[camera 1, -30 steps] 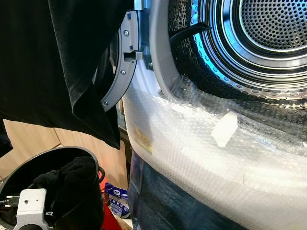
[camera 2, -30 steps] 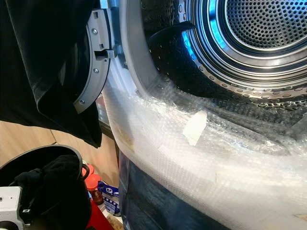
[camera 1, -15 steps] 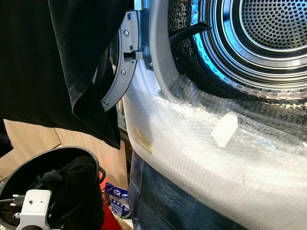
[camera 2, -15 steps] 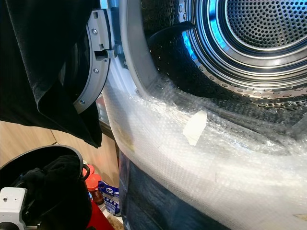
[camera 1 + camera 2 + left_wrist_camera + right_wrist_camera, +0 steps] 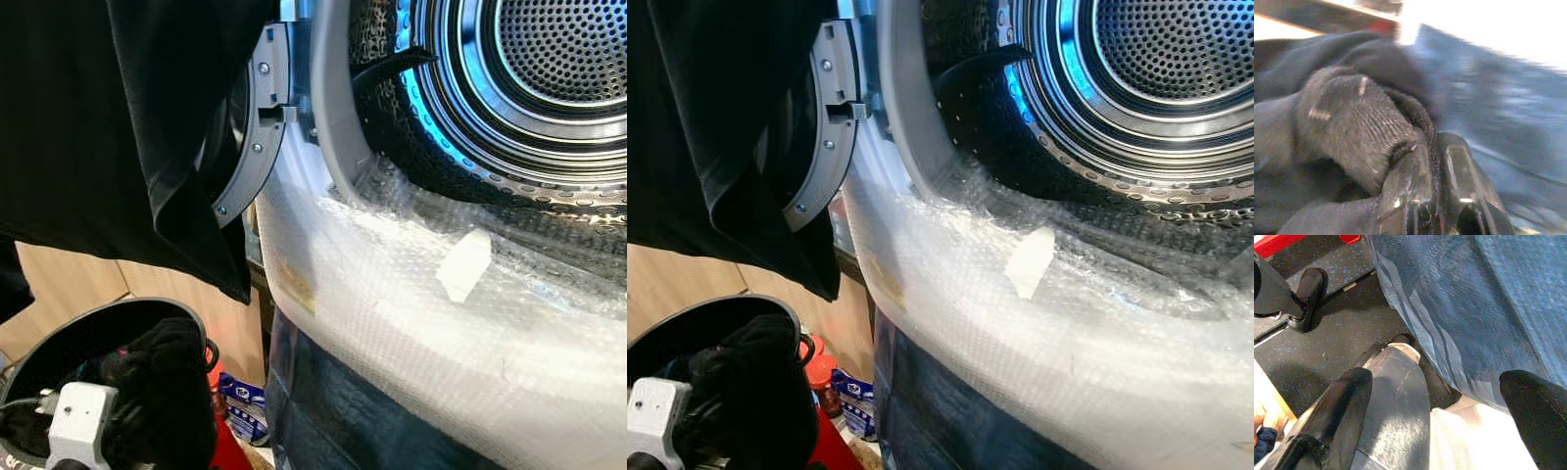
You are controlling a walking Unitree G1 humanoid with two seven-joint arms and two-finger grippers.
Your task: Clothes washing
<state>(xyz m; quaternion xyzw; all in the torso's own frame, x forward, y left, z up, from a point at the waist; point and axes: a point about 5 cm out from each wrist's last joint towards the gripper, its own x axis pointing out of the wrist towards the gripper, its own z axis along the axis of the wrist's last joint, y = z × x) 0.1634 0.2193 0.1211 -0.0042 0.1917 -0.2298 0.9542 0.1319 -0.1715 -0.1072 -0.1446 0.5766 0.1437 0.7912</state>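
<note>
My left gripper [image 5: 1437, 159] is shut on a dark grey knit garment [image 5: 1347, 122], pinched between its black fingers [image 5: 1410, 196]. In the left eye view that arm's white wrist block [image 5: 80, 431] sits low at the left, over a black basket [image 5: 73, 338] holding a bunch of dark clothes [image 5: 162, 377]. The washing machine's steel drum [image 5: 549, 59] stands open at the upper right. A large black garment [image 5: 118, 127] hangs over the swung-open door [image 5: 257, 137]. My right gripper [image 5: 1442, 406] is open with nothing in it, low beside the machine's front and pointing at the floor.
Bubble wrap [image 5: 411, 313] with a white tape patch [image 5: 462, 264] covers the machine's lower lip. Blue film [image 5: 362, 411] wraps the front panel below it. A red-capped bottle [image 5: 823, 377] and a blue packet [image 5: 243, 401] stand between basket and machine. The floor [image 5: 1327, 338] is dark and speckled.
The left wrist block has edged to the right over the basket, with the dark clothes bunched against it. The whole view has shifted slightly.
</note>
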